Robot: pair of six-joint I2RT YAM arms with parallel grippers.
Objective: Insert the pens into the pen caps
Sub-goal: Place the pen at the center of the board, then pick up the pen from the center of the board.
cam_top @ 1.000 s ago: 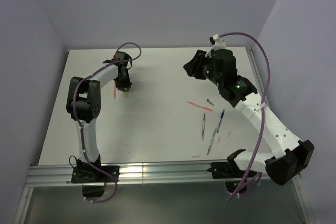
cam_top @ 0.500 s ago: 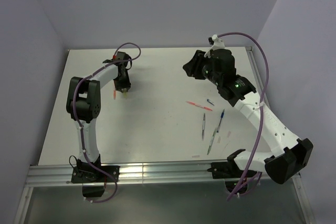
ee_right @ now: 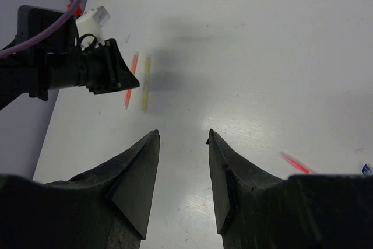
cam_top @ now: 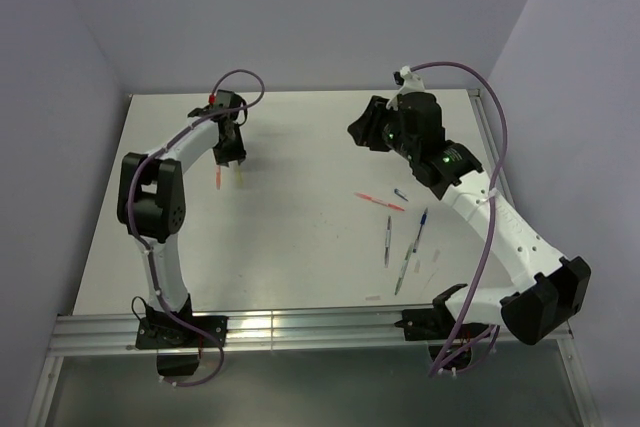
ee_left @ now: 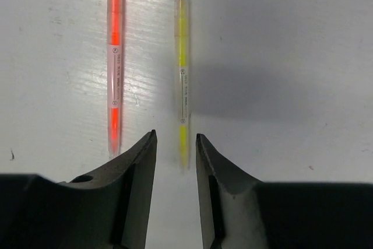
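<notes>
Pens lie in two groups on the matte, off-white counter [cam_top: 300, 142], whose surface shows faint scuffs and streaks. Nearest the arm bases, in front of the right arm, is a loose scatter. A long green-clear pen [cam_top: 404, 272] and a grey pen [cam_top: 388, 240] lie roughly side by side, with a blue pen [cam_top: 421, 226] just beyond them. Farther on, a red-pink pen [cam_top: 380, 201] lies crosswise with a short dark blue cap [cam_top: 400, 194] just beside it. From above, all of these are too small to tell whether any is capped. Farther back on the left half, an orange pen [ee_left: 114, 62] and a yellow pen [ee_left: 183, 74] lie parallel, close but not touching. Both are very thin, glossy, translucent tubes with a bright coloured core and a pale printed label band round the middle. The left jaws, matte black wedges with bevelled inner faces, stand apart with nothing clamped. The near end of the yellow pen shows in the gap between them, and the orange pen's end lies just beside one tip. Whether the tips touch the counter I cannot tell. Just right of the middle, the right jaws are raised above the counter and face the left arm. They have the same black, angular shape and stand apart and empty.
</notes>
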